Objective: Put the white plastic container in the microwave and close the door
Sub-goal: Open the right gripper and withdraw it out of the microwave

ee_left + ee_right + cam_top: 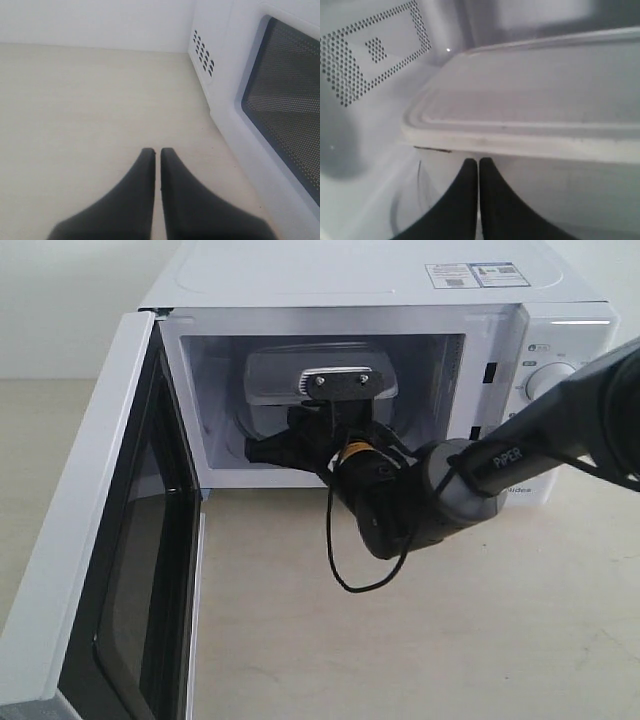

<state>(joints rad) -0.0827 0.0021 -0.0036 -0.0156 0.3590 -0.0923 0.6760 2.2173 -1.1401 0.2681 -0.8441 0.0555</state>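
You're finishing the placing step: the white plastic container (pixel 535 90) is sitting inside the microwave (pixel 350 280), and your right gripper (pixel 478 165) is reaching in, pinched closed on nothing, tips just under the lid rim; whether they're touching the wall, cannot tell. Your left gripper (pixel 157 152) is hanging closed and empty over the table (pixel 75 100), just beside the outer face of the wide-open door (pixel 90 540). Next you're likely needing to draw the right arm out of the cavity, then push the door shut from outside.

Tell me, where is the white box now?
The white box sits inside the open microwave, near the middle of the exterior view, just behind the right gripper.
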